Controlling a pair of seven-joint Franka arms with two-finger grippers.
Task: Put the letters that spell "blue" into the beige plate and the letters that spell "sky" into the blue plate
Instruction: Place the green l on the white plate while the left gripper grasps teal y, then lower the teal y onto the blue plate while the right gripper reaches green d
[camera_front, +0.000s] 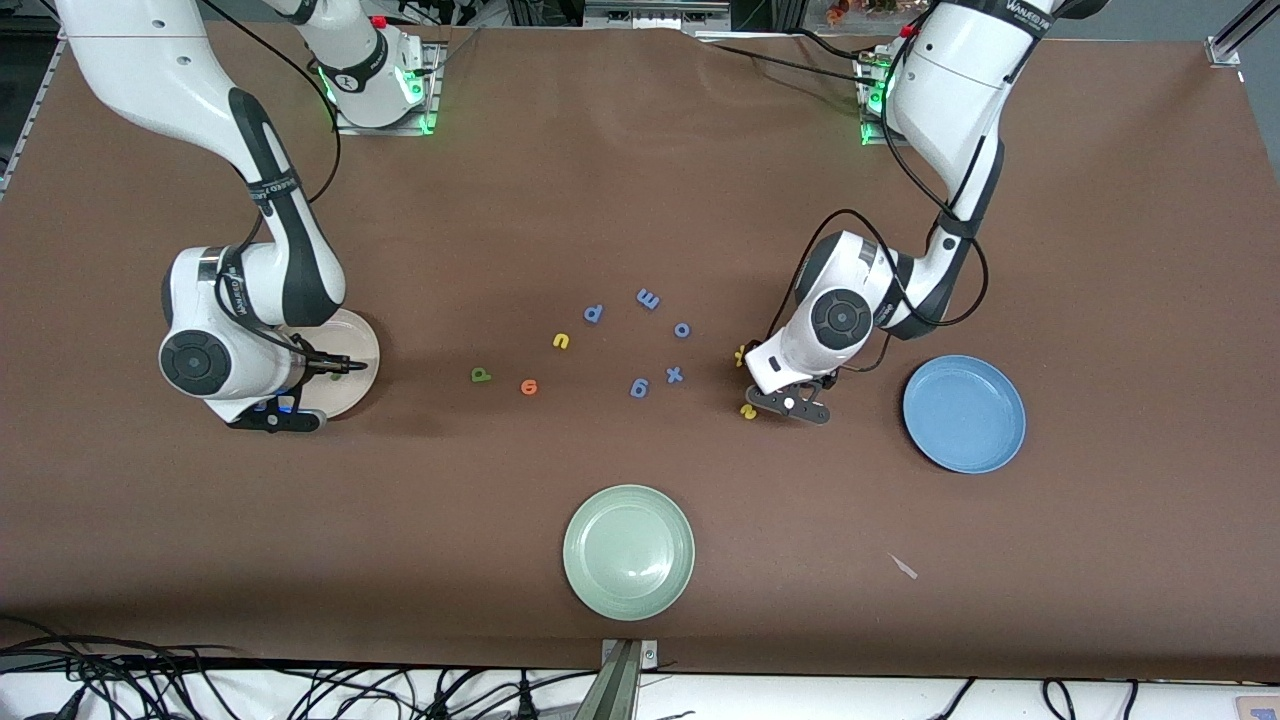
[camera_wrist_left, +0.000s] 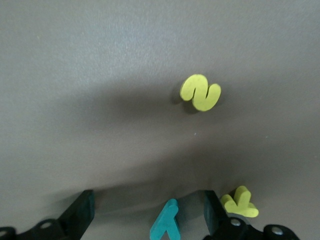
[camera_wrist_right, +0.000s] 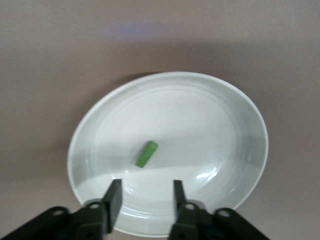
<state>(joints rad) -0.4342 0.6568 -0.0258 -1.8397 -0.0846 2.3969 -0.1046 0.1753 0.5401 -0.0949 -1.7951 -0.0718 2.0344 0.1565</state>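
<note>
My right gripper (camera_wrist_right: 145, 196) hangs open over the beige plate (camera_wrist_right: 200, 125), with nothing between its fingers. The thin green l bar (camera_wrist_right: 146, 153) lies loose in that plate (camera_front: 355, 340). The dark green b (camera_front: 481, 375), orange e (camera_front: 529, 387) and yellow u (camera_front: 561, 341) lie on the table mid-way between the arms. My left gripper (camera_wrist_left: 147, 210) stands open and low over the table beside the blue plate (camera_front: 965, 413). The teal y (camera_wrist_left: 167, 222) lies between its fingers, touching neither. The yellow s (camera_wrist_left: 200, 92) and yellow k (camera_wrist_left: 240, 202) lie close by.
Blue letters p (camera_front: 593, 313), m (camera_front: 648, 298), o (camera_front: 682, 329), g (camera_front: 639, 388) and x (camera_front: 675, 375) are scattered around the table's middle. A pale green plate (camera_front: 628, 565) sits nearer the front camera. A small scrap (camera_front: 903, 567) lies near it.
</note>
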